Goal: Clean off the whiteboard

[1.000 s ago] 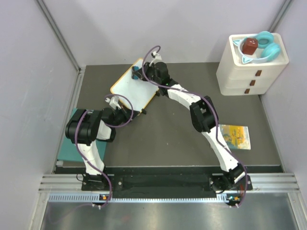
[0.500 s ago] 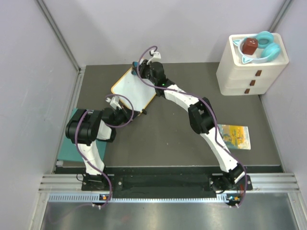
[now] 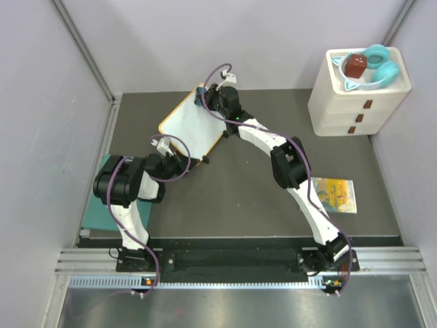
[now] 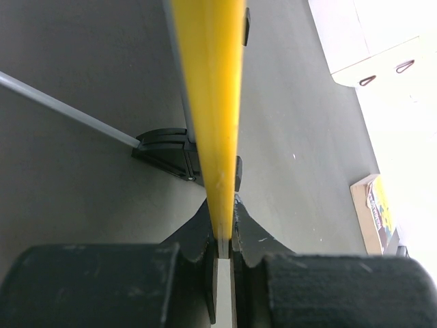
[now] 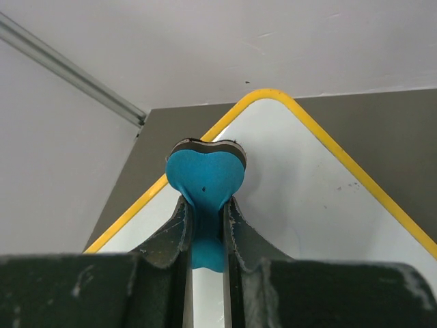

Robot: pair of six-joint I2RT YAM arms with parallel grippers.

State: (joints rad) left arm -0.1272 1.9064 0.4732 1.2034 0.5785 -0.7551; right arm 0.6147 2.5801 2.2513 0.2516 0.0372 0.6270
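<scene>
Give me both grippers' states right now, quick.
Left gripper: closed, clamped on the edge of the whiteboard.
Right gripper: closed, holding a blue eraser near the whiteboard's corner.

You are working in a lab test cell: plain grey partition panels [image 3: 41, 137] enclose a dark tabletop [image 3: 246, 198], and the left arm [image 3: 130, 219] and right arm [image 3: 308, 208] are bolted to an aluminium rail [image 3: 389, 261] at its near edge.
</scene>
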